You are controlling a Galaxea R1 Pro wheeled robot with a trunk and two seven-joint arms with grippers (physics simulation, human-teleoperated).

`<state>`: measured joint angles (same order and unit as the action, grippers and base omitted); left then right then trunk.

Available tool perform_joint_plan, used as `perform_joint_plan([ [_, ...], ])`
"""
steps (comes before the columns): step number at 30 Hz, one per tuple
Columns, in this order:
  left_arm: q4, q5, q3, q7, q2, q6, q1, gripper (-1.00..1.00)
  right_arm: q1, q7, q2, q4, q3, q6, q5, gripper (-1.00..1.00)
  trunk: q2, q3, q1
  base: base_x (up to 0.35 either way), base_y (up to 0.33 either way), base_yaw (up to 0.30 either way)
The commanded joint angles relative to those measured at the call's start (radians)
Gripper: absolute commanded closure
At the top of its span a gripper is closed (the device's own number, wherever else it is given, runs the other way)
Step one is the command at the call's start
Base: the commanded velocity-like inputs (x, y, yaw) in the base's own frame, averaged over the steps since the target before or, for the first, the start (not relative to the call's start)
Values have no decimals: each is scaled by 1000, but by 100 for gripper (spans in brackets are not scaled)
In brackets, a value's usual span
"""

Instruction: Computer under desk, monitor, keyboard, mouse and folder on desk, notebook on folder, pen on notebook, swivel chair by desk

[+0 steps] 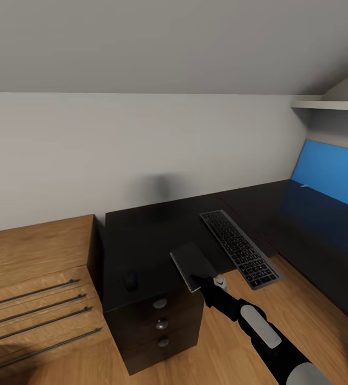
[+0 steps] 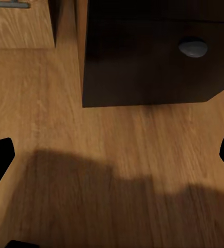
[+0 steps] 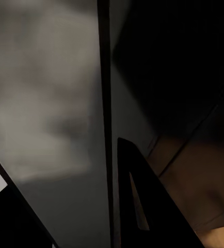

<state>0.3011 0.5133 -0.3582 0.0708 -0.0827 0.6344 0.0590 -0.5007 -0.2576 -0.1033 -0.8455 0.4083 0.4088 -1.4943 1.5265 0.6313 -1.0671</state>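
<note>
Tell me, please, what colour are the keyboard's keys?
Black keys in a grey frame on the keyboard, best seen in the head view.

Black desk w/ drawer unit under its front, three round knobs; one knob seen in left wrist view too. On desk top: keyboard, lying diagonal, its near end hanging past desk's front edge; mouse near front left corner, well apart from keyboard. Grey folder is held in my right gripper above front edge betw. mouse & keyboard, tilted. Wood floor under desk. Wooden dresser just beside desk on its left, top bare.
</note>
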Motion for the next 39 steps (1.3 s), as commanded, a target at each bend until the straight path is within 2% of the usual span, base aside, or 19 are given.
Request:
perform_joint_plan([
  [1,0,3,-8,7,0,4,1,-100,-1,-2,-1,0,3,1,-6,100,0,1,0,46,0,0],
  [29,0,3,-9,7,0,5,1,-100,-1,-2,-1,0,3,2,-6,100,0,1,0,6,0,0],
  [39,0,4,-9,7,0,5,1,-100,-1,-2,-2,0,3,2,-6,100,70,32,-38,0,0,0],
])
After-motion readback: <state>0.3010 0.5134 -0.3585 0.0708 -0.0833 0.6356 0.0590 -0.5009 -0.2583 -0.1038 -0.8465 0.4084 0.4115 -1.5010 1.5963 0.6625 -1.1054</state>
